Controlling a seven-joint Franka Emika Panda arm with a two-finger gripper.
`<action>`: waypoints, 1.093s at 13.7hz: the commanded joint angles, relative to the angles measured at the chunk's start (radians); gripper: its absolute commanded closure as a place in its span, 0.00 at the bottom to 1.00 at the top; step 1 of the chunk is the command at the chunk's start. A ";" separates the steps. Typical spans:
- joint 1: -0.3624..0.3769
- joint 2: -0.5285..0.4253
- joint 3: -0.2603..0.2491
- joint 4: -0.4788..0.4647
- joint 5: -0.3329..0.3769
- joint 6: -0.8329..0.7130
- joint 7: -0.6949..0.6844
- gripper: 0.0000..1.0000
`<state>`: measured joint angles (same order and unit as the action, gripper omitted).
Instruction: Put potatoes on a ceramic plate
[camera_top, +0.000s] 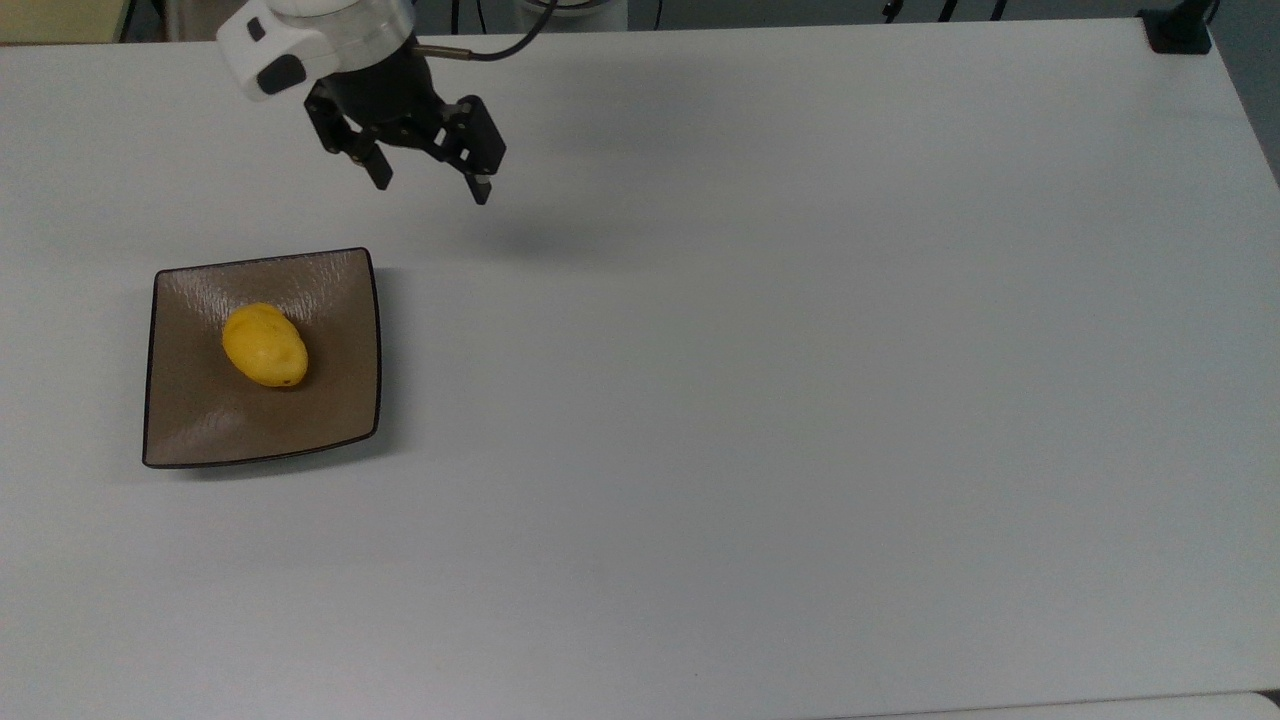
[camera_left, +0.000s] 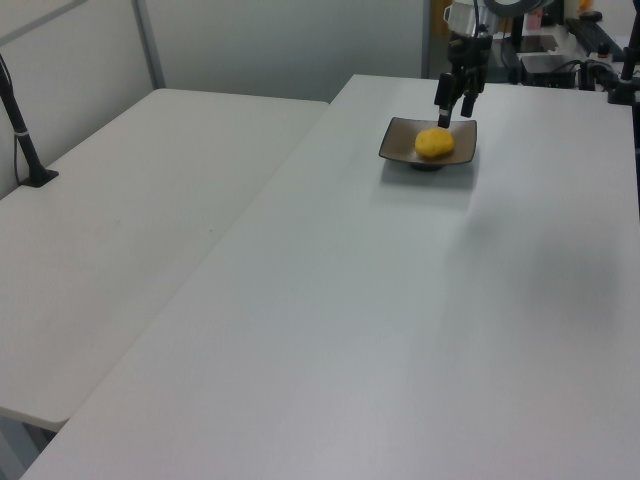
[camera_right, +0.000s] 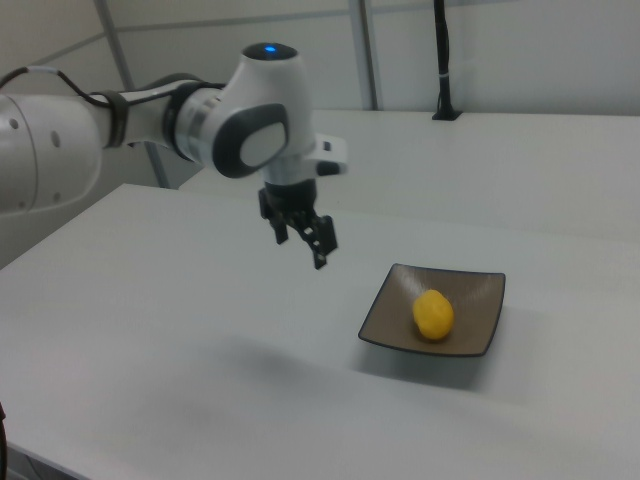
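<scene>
**Potato at rest on ceramic plate, gripper raised and empty**

Seen in the top view, reading from left to right. Landmark: square brown ceramic plate (camera_top: 190, 430), glossy, dark-rimmed, flat on the white table (camera_top: 800, 400) near the top view's left edge. On the plate, slightly above its centre in the top view: one bright-yellow oval potato (camera_top: 264, 345), long axis slanted, lying wholly inside the rim and touching nothing but the plate surface. Up and to the right of the plate in the top view, well apart from it: black two-finger gripper (camera_top: 431, 186), fingers spread apart with nothing between them, held above bare table and casting a soft shadow to its right. Above the gripper, a white wrist section with a black cable looping off toward the table's far edge. To the right of the plate, only plain white tabletop as far as a black clamp base (camera_top: 1178, 30) at the top view's upper right corner.

Seen in the left view: plate (camera_left: 400, 148) far back on the table, potato (camera_left: 434, 143) on it, gripper (camera_left: 456, 110) hanging high off the plate's right side, fingertips pointing down.

Seen in the right view: gripper (camera_right: 304, 247) on the right view's left of the plate (camera_right: 470, 340), clear of the table, white arm (camera_right: 120, 130) reaching in from the left; potato (camera_right: 432, 314) near the plate's middle.
</scene>
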<state>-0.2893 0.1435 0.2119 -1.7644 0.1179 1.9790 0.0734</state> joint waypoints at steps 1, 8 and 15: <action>0.009 -0.064 0.104 -0.023 -0.097 -0.092 0.199 0.00; 0.223 -0.119 0.083 -0.079 -0.192 -0.082 0.183 0.00; 0.360 -0.140 -0.149 -0.070 -0.142 -0.086 0.062 0.00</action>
<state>0.0426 0.0339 0.1086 -1.8109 -0.0445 1.8925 0.1630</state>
